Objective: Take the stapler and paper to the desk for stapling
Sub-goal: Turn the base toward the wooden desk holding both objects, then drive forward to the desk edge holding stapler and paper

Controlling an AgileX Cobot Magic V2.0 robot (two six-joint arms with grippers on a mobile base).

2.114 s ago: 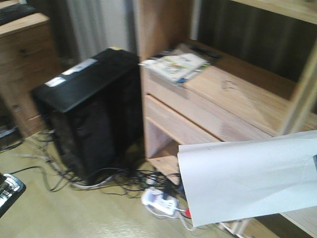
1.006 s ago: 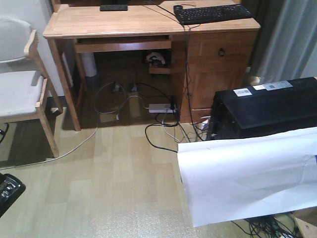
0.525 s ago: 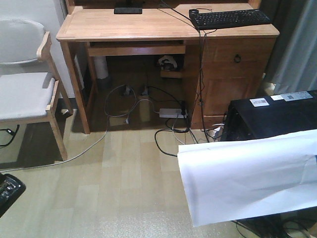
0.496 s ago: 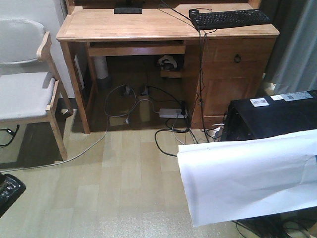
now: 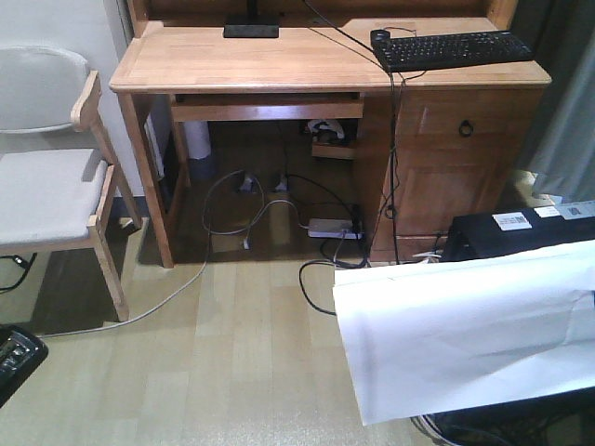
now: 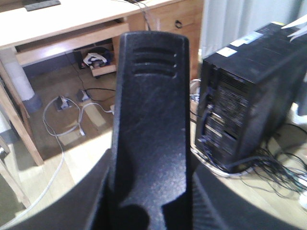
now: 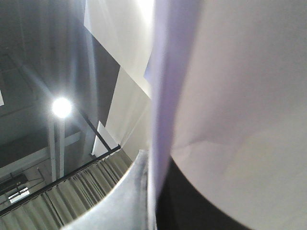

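Note:
The black stapler fills the middle of the left wrist view, and my left gripper is shut on it, fingers on both sides. Its dark tip shows at the bottom left of the front view. The white paper hangs over the floor at the lower right. My right gripper is shut on the paper's edge, which runs between the jaws. The light-wood desk stands ahead, its top at the upper middle; it also shows in the left wrist view.
A black keyboard lies on the desk's right part. A grey-cushioned wooden chair stands at the left. A black computer tower sits on the floor at the right, behind the paper. Cables and a power strip lie under the desk.
The view has swung from the shelf unit and tower to the desk, which now sits nearer and more central. The paper and the stapler stay in the same places in the view.

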